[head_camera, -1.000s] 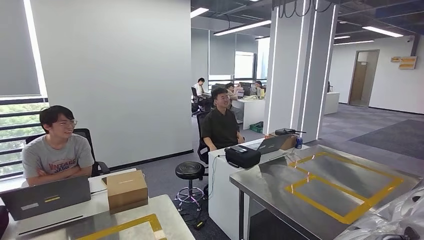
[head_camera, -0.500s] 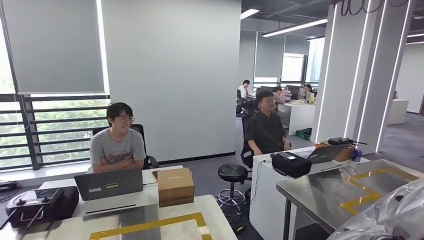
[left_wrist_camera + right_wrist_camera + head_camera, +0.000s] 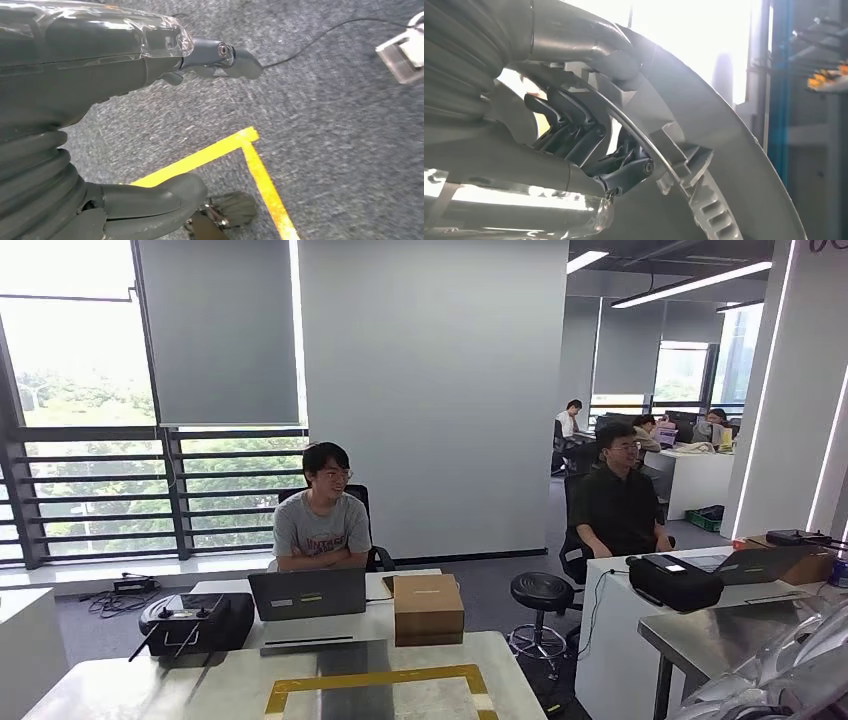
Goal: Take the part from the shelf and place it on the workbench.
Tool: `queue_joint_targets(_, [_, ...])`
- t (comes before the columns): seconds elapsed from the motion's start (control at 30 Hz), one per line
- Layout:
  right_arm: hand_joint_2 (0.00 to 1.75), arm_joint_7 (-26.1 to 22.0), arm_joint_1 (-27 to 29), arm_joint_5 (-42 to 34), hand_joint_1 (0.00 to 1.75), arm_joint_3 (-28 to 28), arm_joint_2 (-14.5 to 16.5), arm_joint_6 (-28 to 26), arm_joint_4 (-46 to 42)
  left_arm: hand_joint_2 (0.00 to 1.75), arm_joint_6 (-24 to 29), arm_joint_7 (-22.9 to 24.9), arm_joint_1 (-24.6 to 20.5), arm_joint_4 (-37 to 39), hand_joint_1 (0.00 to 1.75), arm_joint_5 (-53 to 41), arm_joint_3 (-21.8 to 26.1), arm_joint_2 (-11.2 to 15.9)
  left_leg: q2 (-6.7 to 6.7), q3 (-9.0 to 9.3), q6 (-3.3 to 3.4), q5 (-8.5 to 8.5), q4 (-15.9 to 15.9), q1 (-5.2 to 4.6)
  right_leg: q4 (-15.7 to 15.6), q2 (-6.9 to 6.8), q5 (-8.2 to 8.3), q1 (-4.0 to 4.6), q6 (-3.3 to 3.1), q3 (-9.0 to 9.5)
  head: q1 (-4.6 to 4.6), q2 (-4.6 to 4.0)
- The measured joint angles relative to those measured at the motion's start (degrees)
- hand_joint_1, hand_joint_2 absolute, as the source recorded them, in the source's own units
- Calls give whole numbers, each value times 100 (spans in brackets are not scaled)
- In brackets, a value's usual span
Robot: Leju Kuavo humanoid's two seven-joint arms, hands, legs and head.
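I judge pickup done, placing left: a workbench (image 3: 250,690) with yellow tape outline sits lower centre of my head view. My right hand (image 3: 589,145) grips the grey ribbed part (image 3: 724,165); my left hand (image 3: 100,65) hangs empty, fingers apart.

Cut off and hidden bits

The grey part (image 3: 724,165) runs off the edge in the right wrist view, and the right robot hand (image 3: 589,145) covers some of it. In the head view, the silver worktop (image 3: 730,635) is cut off at the side. The carpet under the left robot hand (image 3: 150,125) looks blurry.
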Motion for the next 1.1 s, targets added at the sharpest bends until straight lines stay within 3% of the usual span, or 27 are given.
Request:
queue_joint_targets(0.07, [175,10,27,-14,175,20,3,13,26,175,0,10,20,1,0,6,1,1,-92,-23,133,-4,9,-29,-4,-85,-11,5,43,17,1,1])
queue_joint_targets(0.13, [175,15,58,-30,175,34,3,17,45,175,0,8,30,2,0,15,1,-5,-234,-29,216,13,-2,-20,83,64,-133,-31,88,-10,1,0])
queue_joint_targets(0.2, [175,19,82,-38,175,35,-12,20,59,175,0,-3,20,2,0,24,1,-18,-385,-27,282,33,-12,-9,578,391,-468,-47,110,-215,5,1])
queue_joint_targets(0.27, [175,24,105,-39,175,37,-32,25,80,175,0,-13,12,2,0,29,2,-36,-544,-28,324,43,-11,-30,1380,541,-818,-30,95,-573,8,2])
queue_joint_targets(0.33, [175,56,133,-21,175,42,-40,28,109,175,0,-22,14,2,0,32,3,-57,-727,-25,348,53,-10,-61,1730,571,-823,-14,50,-761,9,2])
queue_joint_targets(0.37, [175,87,140,2,175,45,-41,27,122,175,0,-32,15,2,0,36,3,-68,-822,-21,354,59,-9,-72,1558,595,-651,-4,12,-702,9,2])
queue_joint_targets(0.4, [175,120,141,32,175,48,-43,25,132,175,0,-43,14,2,0,39,3,-77,-922,-16,356,66,-9,-81,1195,667,-401,8,-38,-555,9,2])
queue_joint_targets(0.47, [175,166,131,78,175,54,-48,20,142,175,0,-58,7,2,0,47,3,-101,-1088,-27,336,88,-4,-85,454,920,-49,18,-129,-239,8,-1])
queue_joint_targets(0.53, [175,219,113,108,175,70,-56,10,150,175,-2,-60,5,2,0,55,3,-119,-1212,-81,275,131,-4,-63,145,1043,-4,30,-165,-109,12,-2])
queue_joint_targets(0.57, [175,269,104,138,175,81,-58,-5,161,175,-11,-60,10,2,0,60,3,-121,-1262,-106,241,146,-4,-54,89,1004,-9,36,-158,-103,12,-2])
queue_joint_targets(0.63, [175,387,92,230,175,109,-56,-56,195,175,-30,-58,33,2,0,80,2,-127,-1281,-118,310,136,-27,-48,26,948,-28,38,-53,-94,11,-2])
queue_joint_targets(0.7, [175,486,89,359,175,149,-50,-122,236,175,-37,-56,60,3,0,96,1,-129,-1232,-101,381,125,-53,-51,-7,935,-25,40,4,-77,11,-3])
queue_joint_targets(0.83, [175,580,86,526,175,233,-43,-187,325,175,-37,-50,97,6,0,101,1,-121,-1072,-58,312,154,-111,-51,-7,1004,12,57,-80,-74,5,-3])
queue_joint_targets(0.97, [175,621,88,561,175,304,-43,-197,410,175,-37,-50,92,6,0,101,1,-123,-931,-23,269,128,-120,-52,-7,1108,15,67,-89,-71,3,-3])
queue_joint_targets(1.1, [175,624,87,564,175,376,-42,-199,472,175,-37,-51,69,6,0,101,1,-126,-901,-19,244,111,-120,-53,-9,1133,5,68,-102,-71,4,-3])
